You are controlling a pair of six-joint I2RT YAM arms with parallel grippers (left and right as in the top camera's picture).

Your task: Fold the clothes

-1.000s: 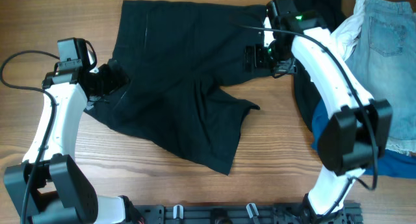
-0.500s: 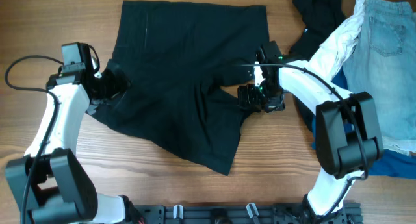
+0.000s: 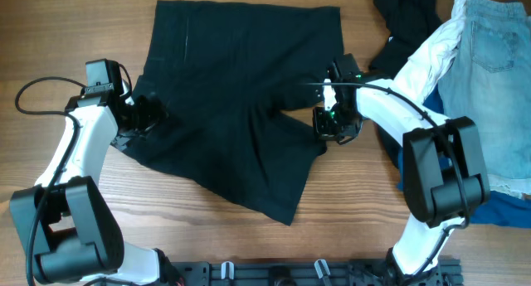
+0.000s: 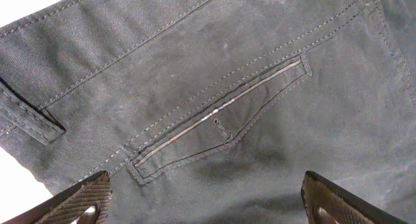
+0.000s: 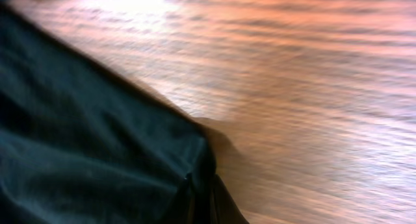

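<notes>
Where the right gripper [image 5: 201,201] is clamped tight on a thin hem edge of the plain black soft-cloth garment [image 3: 241,95], spread on the wooden table [image 3: 348,203], the bite looks shallow and may slip on lifting. The left gripper [image 4: 208,198] hovers wide apart over the stitched welt pocket [image 4: 221,120], holding nothing; a one-sided pull would skew the fold.

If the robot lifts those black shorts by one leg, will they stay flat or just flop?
Probably flop: the black shorts lie limp on the table with soft creases. The stitched pocket suggests sturdy twill, so likely some weight and drag. The matte weave looks unlikely to slip.
</notes>
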